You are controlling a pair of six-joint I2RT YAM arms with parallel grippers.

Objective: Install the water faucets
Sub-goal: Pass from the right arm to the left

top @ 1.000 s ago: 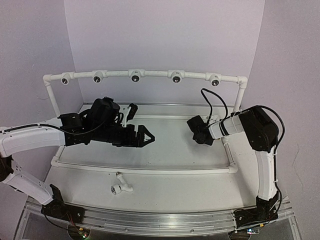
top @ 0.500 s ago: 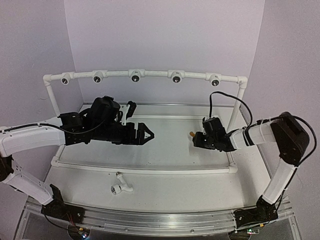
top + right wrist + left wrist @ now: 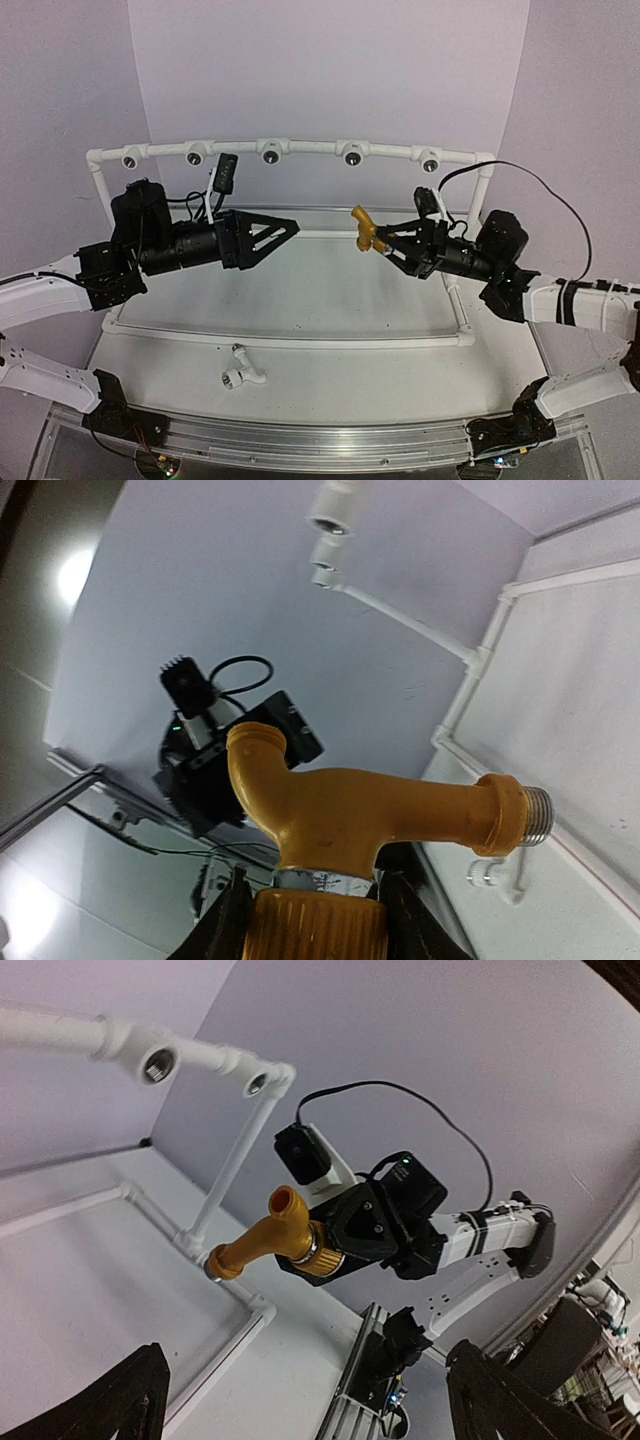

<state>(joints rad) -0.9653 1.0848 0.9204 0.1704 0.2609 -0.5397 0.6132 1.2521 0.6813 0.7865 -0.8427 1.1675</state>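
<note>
My right gripper is shut on the ribbed handle of the yellow-orange faucet, holding it in the air above the table's middle right. In the right wrist view the faucet lies across the picture, its threaded metal end pointing right, my gripper clamped on the handle below. My left gripper stands open in the air, pointing right at that faucet with a gap between them. The left wrist view shows the yellow-orange faucet ahead of my wide-apart gripper. The white faucet lies on the table near the front.
A white pipe frame with several round dark sockets spans the back, its posts running down to a low pipe rectangle on the table. Two of its sockets show in the left wrist view. A metal rail edges the front.
Both arms have risen. The right arm swung out and lifted the yellow-orange faucet, turning to face left. The left gripper rose a little higher and now points right toward it.
</note>
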